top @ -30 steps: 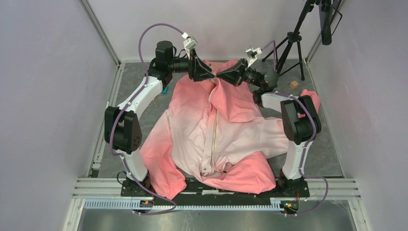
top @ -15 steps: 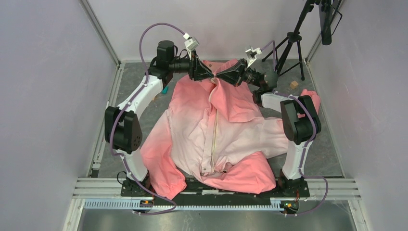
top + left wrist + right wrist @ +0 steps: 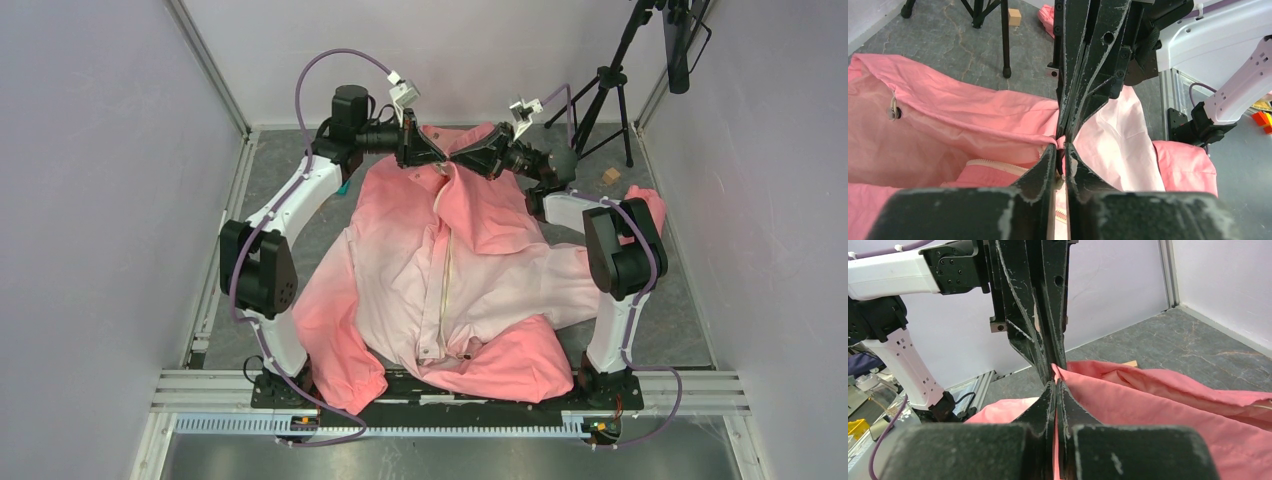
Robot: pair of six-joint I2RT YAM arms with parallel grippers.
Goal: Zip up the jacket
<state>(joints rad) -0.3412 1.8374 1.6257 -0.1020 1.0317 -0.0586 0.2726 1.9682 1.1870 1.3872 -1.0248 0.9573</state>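
The jacket [image 3: 450, 270] lies spread on the table, salmon pink at the collar and sleeves and pale in the middle. Its cream zipper strip [image 3: 445, 275] runs down the front. Both grippers meet tip to tip at the far collar end. My left gripper [image 3: 438, 157] comes from the left and is shut on the pink collar edge [image 3: 1048, 137], its tips [image 3: 1062, 150] pinching the fabric beside the zipper tape [image 3: 993, 165]. My right gripper [image 3: 466, 160] faces it, shut on a thin fold of the jacket [image 3: 1148, 405] between its tips [image 3: 1055, 385].
A black tripod [image 3: 612, 80] stands at the back right, with a small wooden block [image 3: 609, 176] near its feet. A teal object [image 3: 343, 187] lies beside the left arm. Walls close in left, right and behind. One sleeve [image 3: 335, 345] drapes over the near rail.
My left gripper has closed on the collar edge. The right gripper and the jacket have stayed as they were.
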